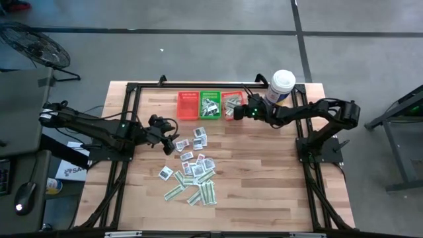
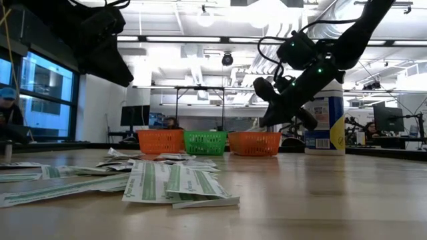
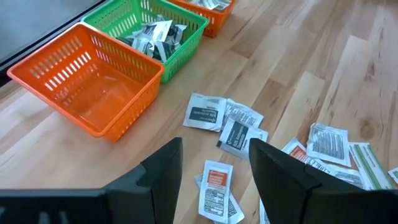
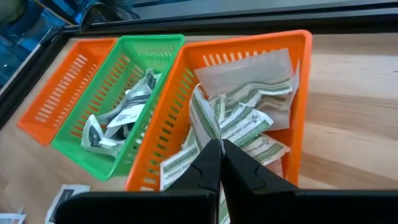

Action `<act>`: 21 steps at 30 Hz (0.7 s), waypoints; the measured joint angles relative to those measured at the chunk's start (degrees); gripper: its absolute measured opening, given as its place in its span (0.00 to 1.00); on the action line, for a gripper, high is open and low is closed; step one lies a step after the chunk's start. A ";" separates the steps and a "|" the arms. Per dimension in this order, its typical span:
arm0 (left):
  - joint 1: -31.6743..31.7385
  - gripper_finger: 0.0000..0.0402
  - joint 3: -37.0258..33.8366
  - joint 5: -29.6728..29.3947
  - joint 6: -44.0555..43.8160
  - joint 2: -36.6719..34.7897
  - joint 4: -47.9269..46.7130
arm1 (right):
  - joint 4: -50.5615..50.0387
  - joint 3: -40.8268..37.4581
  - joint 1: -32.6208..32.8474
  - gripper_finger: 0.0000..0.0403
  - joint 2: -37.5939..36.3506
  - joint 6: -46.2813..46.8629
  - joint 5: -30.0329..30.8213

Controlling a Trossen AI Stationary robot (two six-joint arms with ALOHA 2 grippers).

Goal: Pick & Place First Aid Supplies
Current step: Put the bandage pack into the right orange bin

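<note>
Wooden table, light planks. Along far edge: empty orange basket, green basket, second orange basket, white tub near far right corner. Centre-left: scattered first aid packets, white squares and green-and-white strips.

Along the tabletop's far edge, three baskets stand side by side with the white tub just beside them, blocking that strip. Scattered packets cover the middle toward the near edge. The right half lies bare and passable.
</note>
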 joint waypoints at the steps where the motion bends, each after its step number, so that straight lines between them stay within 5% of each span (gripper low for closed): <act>1: 0.00 0.45 0.00 -0.02 0.01 0.00 -0.05 | -0.02 0.00 0.00 0.00 0.02 -0.06 -0.02; 7: 0.00 0.45 0.00 0.02 0.11 0.00 -0.04 | -0.02 0.00 0.04 0.07 0.00 -1.45 -0.42; 21: 0.00 0.45 0.02 0.23 0.09 0.02 -0.02 | 1.48 -0.02 0.04 0.45 -0.13 -0.63 -1.62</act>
